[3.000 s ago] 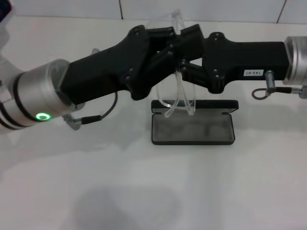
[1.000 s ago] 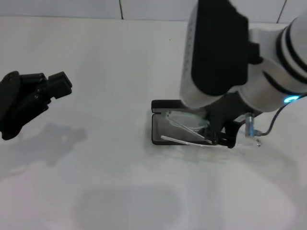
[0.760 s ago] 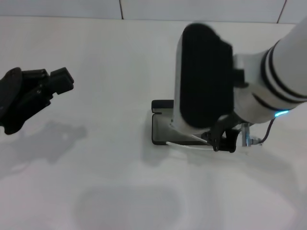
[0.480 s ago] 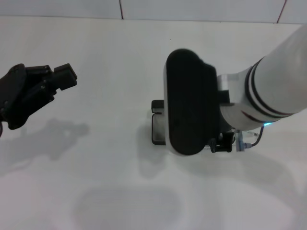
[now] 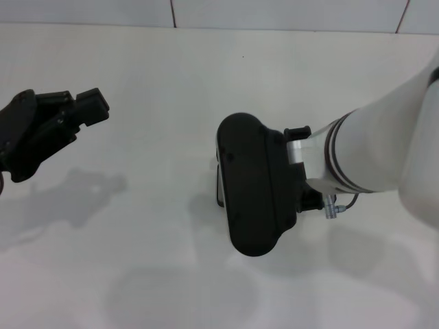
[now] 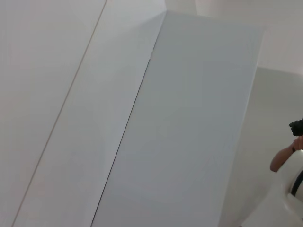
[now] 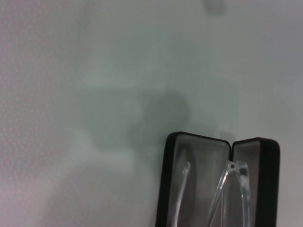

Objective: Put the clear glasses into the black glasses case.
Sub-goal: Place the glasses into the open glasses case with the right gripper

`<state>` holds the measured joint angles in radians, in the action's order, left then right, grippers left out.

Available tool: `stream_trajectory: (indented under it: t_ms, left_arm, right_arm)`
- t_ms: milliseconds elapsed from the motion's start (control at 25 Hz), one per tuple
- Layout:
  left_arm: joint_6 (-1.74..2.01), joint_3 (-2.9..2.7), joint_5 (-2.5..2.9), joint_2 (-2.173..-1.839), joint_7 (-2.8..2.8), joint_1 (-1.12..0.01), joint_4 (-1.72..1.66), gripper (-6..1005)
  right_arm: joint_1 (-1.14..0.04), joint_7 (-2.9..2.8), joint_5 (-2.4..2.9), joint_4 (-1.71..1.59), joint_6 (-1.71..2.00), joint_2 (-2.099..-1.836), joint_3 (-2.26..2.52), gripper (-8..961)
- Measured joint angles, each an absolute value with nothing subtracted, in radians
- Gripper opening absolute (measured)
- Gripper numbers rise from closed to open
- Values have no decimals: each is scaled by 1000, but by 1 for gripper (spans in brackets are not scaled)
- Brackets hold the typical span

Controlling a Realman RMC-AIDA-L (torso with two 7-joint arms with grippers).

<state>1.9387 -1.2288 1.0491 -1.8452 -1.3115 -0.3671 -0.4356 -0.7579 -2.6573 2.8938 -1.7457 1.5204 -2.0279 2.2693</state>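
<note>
1. Now the right gripper is hidden in the head view beneath its own arm, so its fingers cannot be made out; the right wrist view shows none of them either.
2. Seen from the right wrist, the clear glasses [image 7: 227, 189] show over the black glasses case [image 7: 166, 189], one arm over the grey lining and the frame near the hinge line between the two open halves.
3. A second ago the right arm [image 5: 384, 151] stood more upright over the case, with the glasses and the lining plainly visible under the gripper; since then it has swung lower and forward, and its black forearm cover [image 5: 257, 181] masks nearly all of the case, leaving only a thin dark edge [image 5: 219, 185] showing.
4. Judged from this, whether the glasses have been let go cannot be told.
5. Off to the side, the left gripper [image 5: 75, 113] hovers well apart from the case above the white table [image 5: 171, 82], holding nothing, its fingers slightly parted, barely shifted over the last second.
</note>
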Motion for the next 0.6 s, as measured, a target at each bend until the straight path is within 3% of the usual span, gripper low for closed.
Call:
stream_trajectory:
  t_ms: [600]
  left_arm:
    - [1930,-1206,1084,-1847,-1310,-365,-440,73]
  right_arm:
    - [-744,-2683,2967,-1635,1381,-2028,2343,129]
